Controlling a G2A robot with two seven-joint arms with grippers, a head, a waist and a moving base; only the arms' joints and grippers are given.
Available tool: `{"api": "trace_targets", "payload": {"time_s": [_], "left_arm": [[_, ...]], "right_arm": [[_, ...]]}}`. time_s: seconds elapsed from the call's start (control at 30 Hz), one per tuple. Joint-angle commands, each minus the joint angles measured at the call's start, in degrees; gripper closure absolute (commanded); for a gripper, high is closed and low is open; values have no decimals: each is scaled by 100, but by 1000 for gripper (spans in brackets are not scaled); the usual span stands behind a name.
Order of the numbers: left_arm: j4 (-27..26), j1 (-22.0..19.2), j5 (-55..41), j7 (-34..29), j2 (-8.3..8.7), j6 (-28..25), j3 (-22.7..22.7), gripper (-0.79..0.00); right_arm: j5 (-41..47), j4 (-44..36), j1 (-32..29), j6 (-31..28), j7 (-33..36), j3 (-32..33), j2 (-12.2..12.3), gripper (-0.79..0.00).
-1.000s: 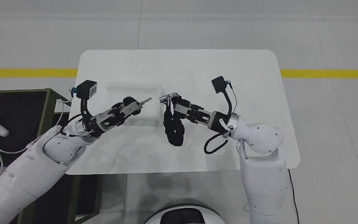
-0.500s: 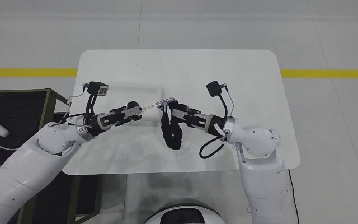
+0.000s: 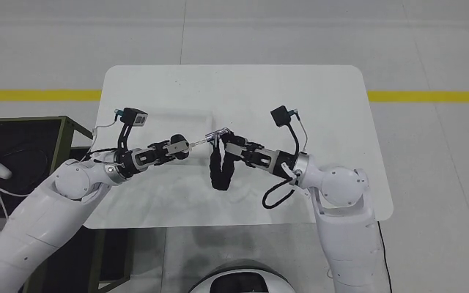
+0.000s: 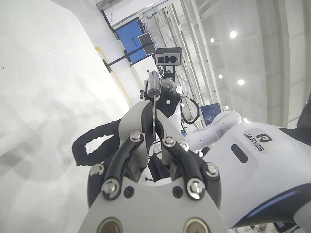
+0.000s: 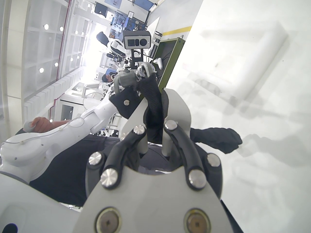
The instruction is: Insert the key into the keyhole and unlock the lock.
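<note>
From above, over the middle of the white table [image 3: 330, 95]: left gripper [image 3: 185, 144] and right gripper [image 3: 229, 143] pointed at each other, near together, both off the surface. Between them, the key [image 3: 196, 140] pinched in the left fingers, blade aimed at the silver lock [image 3: 215, 135] and meeting its end. Below the lock, on the robot's side, the black cable loop [image 3: 218, 172] drooping. From the left wrist: 2 fingers [image 4: 136, 117] pressed together on the flat of the key [image 4: 154, 109], blade sticking out past the tips of the left gripper [image 4: 151, 112], tip at the keyhole [image 4: 153, 92] in the round face of the lock [image 4: 153, 83]; how deep, cannot tell. Black cable loop [image 4: 97, 134] hanging beside, over the table [image 4: 36, 61]. From the right wrist: 2 fingers [image 5: 178, 107] of the right gripper [image 5: 155, 100] clamped on the black cable loop [image 5: 153, 107] just beside the lock [image 5: 143, 71], lock head held clear of the table [image 5: 243, 86], rest of the loop trailing out beside the gripper.
</note>
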Motion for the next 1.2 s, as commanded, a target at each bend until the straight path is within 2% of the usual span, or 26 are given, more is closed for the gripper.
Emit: {"api": "trace_targets", "payload": {"time_s": [0.0,0.43,0.8,1.17], "left_arm": [[38,-1,0,-49,-36,18,-28,0],[127,51,-156,-450,-261,134,-236,0],[220,147,-312,-1110,-383,356,-536,0],[175,257,-290,-1313,-531,562,-709,0]], "right_arm": [[1,-2,15,-14,26,-15,28,0],[-22,33,136,-83,-2,-175,194,0],[22,24,245,-116,213,-245,341,0],[107,-2,299,-150,254,-373,465,0]]}}
